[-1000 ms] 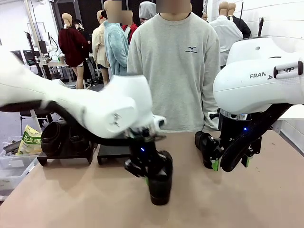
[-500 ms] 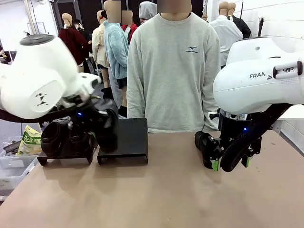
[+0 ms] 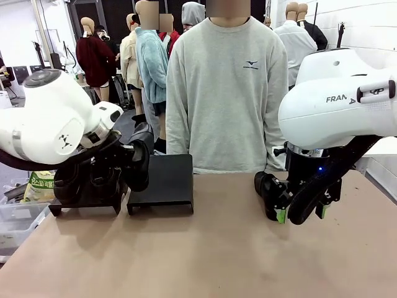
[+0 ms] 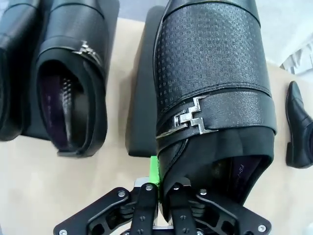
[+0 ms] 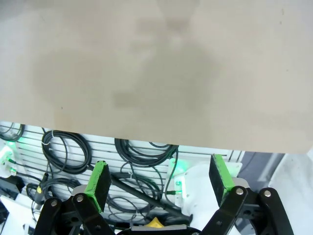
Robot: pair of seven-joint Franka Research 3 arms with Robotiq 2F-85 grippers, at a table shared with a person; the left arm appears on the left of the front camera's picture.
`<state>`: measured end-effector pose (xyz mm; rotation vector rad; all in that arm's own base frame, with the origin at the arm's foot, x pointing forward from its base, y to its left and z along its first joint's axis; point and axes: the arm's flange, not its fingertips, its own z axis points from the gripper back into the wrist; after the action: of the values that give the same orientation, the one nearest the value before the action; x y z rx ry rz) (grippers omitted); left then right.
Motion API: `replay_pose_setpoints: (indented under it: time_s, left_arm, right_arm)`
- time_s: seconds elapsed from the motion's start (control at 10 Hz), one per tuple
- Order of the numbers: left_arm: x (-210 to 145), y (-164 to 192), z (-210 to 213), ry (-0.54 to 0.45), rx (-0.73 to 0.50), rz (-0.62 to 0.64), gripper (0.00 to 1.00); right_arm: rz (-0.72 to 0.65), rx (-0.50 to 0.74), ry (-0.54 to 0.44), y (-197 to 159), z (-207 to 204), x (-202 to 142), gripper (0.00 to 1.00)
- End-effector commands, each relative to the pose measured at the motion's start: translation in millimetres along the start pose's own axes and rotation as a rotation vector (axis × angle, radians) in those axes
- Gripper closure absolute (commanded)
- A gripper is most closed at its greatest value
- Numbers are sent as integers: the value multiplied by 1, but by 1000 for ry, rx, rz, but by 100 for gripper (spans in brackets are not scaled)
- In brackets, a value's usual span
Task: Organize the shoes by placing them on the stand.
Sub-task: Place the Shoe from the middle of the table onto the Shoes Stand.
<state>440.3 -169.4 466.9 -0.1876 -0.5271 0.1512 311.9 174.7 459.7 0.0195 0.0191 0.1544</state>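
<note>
My left claw (image 4: 164,183) is clamped tight on a black buckled shoe (image 4: 210,73), hanging it over the bare stand (image 4: 139,122); two shoes (image 4: 73,49) already sit on the neighbouring stand (image 3: 84,205); one more shoe (image 4: 299,128) waits on the counter (image 4: 58,186); my right claw (image 5: 161,178) gapes wide, holding nothing.

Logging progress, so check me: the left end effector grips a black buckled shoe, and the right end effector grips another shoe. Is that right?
Not quite. The right end effector is open and holds nothing, as the right wrist view shows. The left end effector does grip a black buckled shoe.
</note>
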Motion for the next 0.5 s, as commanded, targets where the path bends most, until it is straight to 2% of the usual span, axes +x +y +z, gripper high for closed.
replay_pose_setpoints:
  time_s: [0.0, 0.4]
  left_arm:
    - [17, 3, -13, 26, -13, -21, 100]
    - [33, 7, -37, 49, 24, -41, 100]
  right_arm:
    - [-2, 19, 4, 2, -1, 2, 0]
    - [-2, 19, 4, 2, -1, 2, 0]
